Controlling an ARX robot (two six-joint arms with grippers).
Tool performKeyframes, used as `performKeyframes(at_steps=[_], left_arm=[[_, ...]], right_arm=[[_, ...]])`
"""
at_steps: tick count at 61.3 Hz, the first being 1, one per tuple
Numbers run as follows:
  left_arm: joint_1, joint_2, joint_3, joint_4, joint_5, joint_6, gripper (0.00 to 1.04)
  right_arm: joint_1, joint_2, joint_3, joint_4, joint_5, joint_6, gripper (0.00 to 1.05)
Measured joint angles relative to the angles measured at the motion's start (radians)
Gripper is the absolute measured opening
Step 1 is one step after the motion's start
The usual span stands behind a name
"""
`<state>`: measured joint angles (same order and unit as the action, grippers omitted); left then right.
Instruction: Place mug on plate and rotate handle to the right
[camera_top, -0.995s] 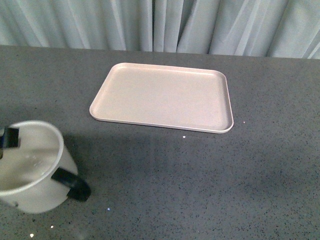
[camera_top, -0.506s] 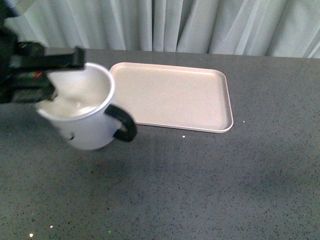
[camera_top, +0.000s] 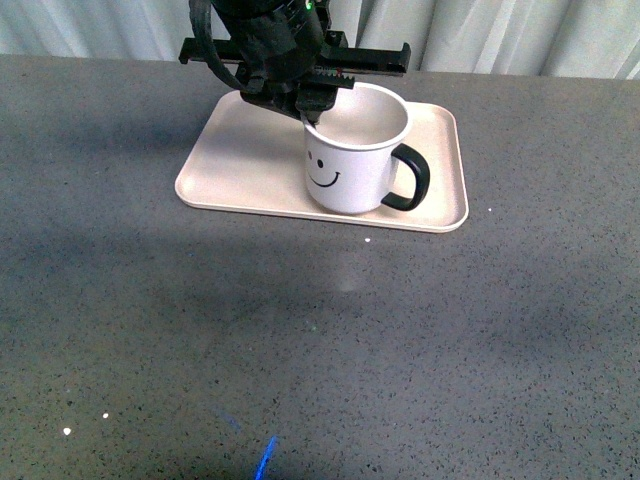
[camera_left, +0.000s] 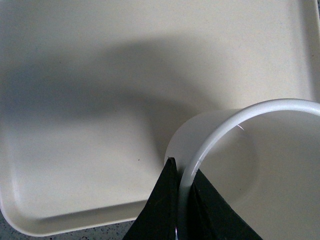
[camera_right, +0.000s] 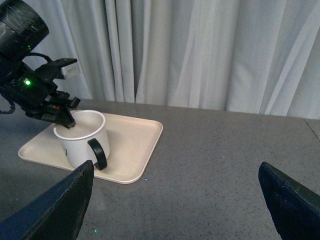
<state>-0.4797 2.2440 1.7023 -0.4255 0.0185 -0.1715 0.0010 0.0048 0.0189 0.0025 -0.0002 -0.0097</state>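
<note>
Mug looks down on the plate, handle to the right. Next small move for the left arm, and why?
Probably open the left gripper and lift straight up. The mug seems to rest on the plate, its handle points right, and the fingers pinch only its rim, so letting go should not disturb it.
</note>
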Motion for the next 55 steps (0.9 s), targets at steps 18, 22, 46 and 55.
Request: performKeyframes(at_steps=[18, 22, 46, 55], left_arm=[[0.003, 0.057, 0.079, -0.034, 0.008, 0.035, 0.02], [0.003, 0.069, 0.089, -0.035, 0.010, 0.046, 0.02], [0.003, 0.101, 0.121, -0.048, 0.015, 0.082, 0.22], [0.003, 0.088, 0.106, -0.016, 0.017, 0.104, 0.46]], right_arm=[[0.000, 0.000, 0.000, 0.000, 0.000, 0.000, 0.96], [0.000, 0.000, 0.000, 0.000, 0.000, 0.000, 0.96], [0.000, 0.000, 0.000, 0.000, 0.000, 0.000, 0.96], [0.000, 0.000, 0.000, 0.000, 0.000, 0.000, 0.96]])
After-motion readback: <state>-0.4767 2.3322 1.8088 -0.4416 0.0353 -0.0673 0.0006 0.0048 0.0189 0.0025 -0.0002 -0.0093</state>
